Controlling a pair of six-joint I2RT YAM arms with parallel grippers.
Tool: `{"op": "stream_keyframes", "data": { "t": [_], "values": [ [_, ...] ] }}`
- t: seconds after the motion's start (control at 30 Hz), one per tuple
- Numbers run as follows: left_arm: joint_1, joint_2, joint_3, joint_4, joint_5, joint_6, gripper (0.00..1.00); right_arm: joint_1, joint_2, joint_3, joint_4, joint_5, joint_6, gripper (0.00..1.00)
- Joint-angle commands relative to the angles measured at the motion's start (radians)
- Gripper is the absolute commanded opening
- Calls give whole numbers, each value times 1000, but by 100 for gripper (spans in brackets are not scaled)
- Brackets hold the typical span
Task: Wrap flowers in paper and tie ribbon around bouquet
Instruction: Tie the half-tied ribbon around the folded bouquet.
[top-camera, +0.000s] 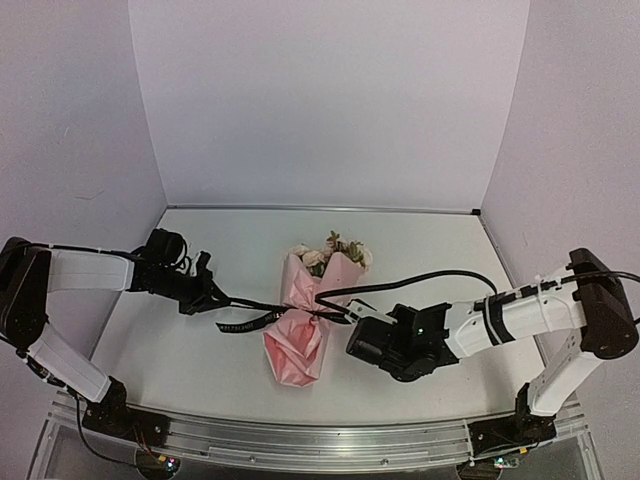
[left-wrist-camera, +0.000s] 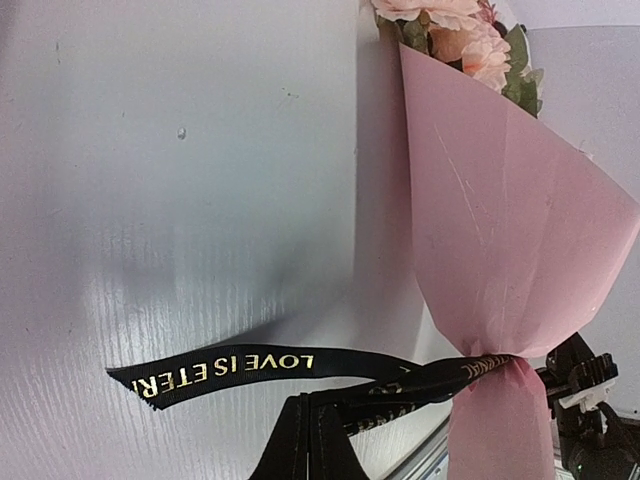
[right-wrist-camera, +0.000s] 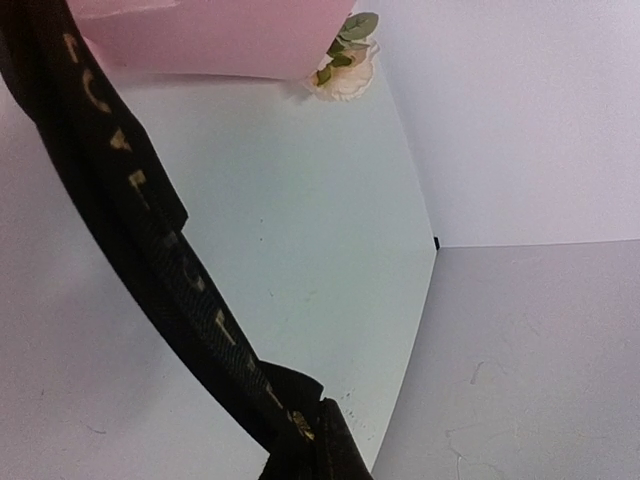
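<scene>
Arms stretched low toward bouquet (top-camera: 300, 340) from either side, both jaws pinching ribbon (left-wrist-camera: 240, 365) ends

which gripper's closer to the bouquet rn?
Right. The right gripper sits just beside the bouquet on its right; the left gripper is farther off to its left, each pinching the ribbon.

The bouquet (top-camera: 298, 335) lies at the bench (top-camera: 430, 245) centre, flowers (top-camera: 335, 252) toward the rear. The ribbon (top-camera: 250, 322) crosses its waist, between the left tool (top-camera: 222, 298) and the right tool (top-camera: 348, 322).
</scene>
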Motion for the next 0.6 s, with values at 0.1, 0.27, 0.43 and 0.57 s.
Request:
{"op": "stream_keyframes", "data": {
  "t": [0.1, 0.27, 0.43, 0.57],
  "values": [
    [96, 29, 16, -115, -278, 65, 0, -37, -57, -99, -173, 69, -87, 0],
    [85, 20, 17, -115, -242, 78, 0, -64, -87, -106, -166, -44, -55, 1],
    [-29, 47, 6, -61, -167, 62, 0, -99, -133, -59, -166, -249, 111, 13],
    [-87, 70, -36, 26, -127, 11, 0, -112, -99, 1, -164, -390, 224, 23]
  ]
}}
